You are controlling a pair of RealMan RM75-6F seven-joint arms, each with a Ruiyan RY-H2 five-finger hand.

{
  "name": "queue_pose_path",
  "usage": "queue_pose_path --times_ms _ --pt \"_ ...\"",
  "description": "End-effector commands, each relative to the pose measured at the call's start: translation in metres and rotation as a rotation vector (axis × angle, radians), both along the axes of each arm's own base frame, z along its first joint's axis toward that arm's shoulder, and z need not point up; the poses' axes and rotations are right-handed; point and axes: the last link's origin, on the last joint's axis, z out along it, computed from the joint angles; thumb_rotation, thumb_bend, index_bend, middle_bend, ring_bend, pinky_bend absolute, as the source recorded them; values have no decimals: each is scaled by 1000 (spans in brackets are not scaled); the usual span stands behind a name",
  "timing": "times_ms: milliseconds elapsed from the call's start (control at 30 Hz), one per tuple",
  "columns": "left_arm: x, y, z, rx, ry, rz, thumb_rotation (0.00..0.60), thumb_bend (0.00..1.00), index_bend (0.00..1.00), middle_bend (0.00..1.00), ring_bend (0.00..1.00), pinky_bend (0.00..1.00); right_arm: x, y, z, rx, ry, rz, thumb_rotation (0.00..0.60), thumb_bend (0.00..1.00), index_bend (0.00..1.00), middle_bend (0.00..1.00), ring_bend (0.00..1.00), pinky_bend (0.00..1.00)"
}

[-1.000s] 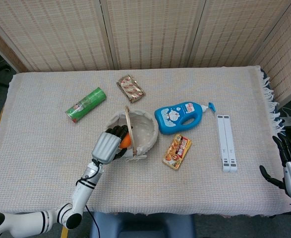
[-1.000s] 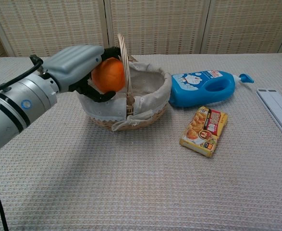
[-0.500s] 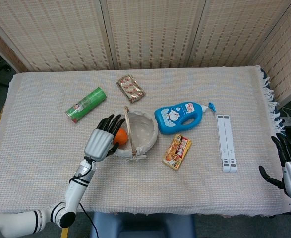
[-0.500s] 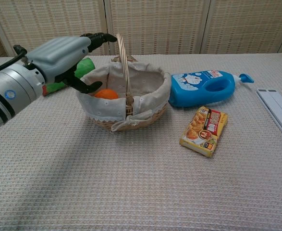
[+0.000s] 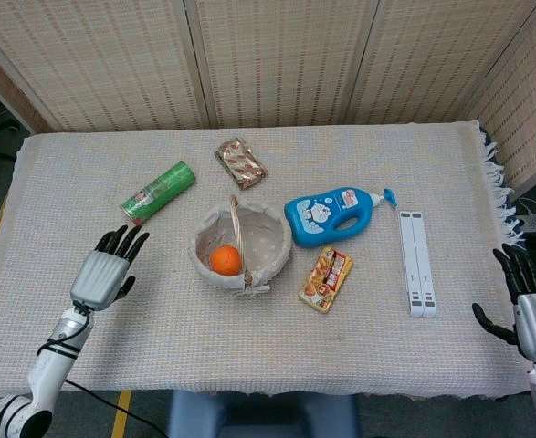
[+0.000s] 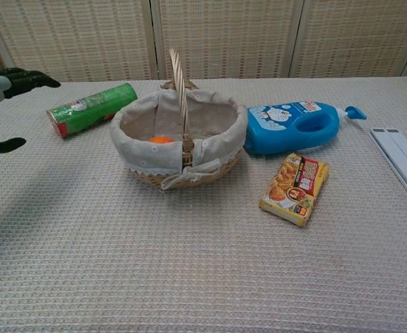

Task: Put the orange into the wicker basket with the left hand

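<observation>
The orange (image 5: 225,260) lies inside the wicker basket (image 5: 269,224), left of its upright handle; the chest view shows only the top of the orange (image 6: 160,139) above the cloth lining of the basket (image 6: 217,159). My left hand (image 5: 108,271) hovers well left of the basket, fingers spread and holding nothing; in the chest view the left hand (image 6: 1,90) shows only at the left edge. My right hand (image 5: 527,306) hangs past the table's right front corner, fingers apart and empty.
A green can (image 5: 159,192) lies behind my left hand. A brown snack packet (image 5: 240,162) is behind the basket. A blue pump bottle (image 5: 333,215), an orange snack pack (image 5: 327,278) and a white folded stand (image 5: 415,261) lie to the basket's right.
My left hand let go of the orange, which dropped into the basket. The hand then drew back far to the left with its fingers spread. The right hand barely moved.
</observation>
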Motion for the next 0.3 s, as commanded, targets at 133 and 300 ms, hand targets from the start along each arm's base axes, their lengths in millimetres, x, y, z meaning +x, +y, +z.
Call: queue_pose_path --times_ms 133,300 --pt "-50 -37 19 57 -42 81 600 356 0 0 21 147 1 1 -3 9 7 5 600 212 0 0 0 163" --pt "-67 -54 26 96 -79 87 600 357 0 0 21 147 1 2 -3 0 9 4 600 212 0 0 0 163"
